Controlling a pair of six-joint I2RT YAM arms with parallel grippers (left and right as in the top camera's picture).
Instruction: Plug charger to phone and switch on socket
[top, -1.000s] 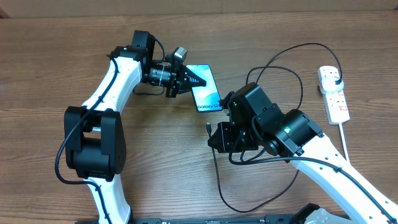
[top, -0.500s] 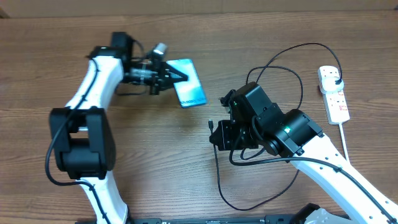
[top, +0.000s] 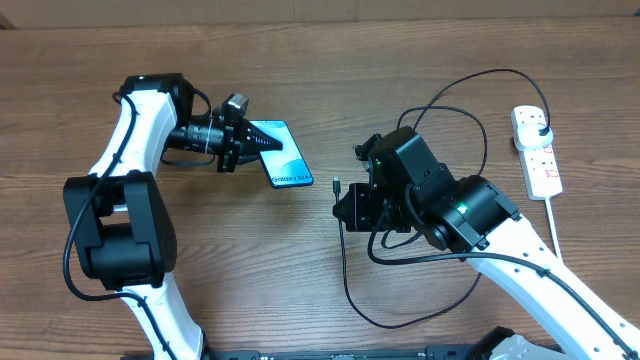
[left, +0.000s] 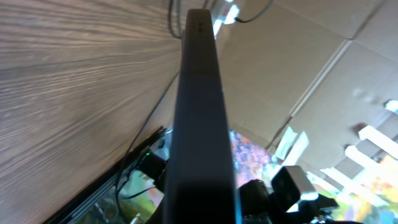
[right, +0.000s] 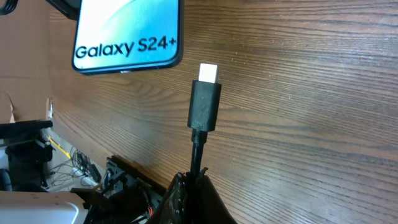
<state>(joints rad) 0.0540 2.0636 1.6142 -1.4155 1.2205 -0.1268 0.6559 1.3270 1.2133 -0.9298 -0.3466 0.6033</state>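
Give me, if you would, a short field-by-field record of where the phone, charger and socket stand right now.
phone: screen lit and facing up, gripped at one end by the left end effector
charger: cable pinched just behind the connector by the right end effector
connection: not made; the connector tip points past the phone's right side, with a gap between them
socket: far right in the overhead view, a white plug in its far outlet
switch: cannot tell whether on or off
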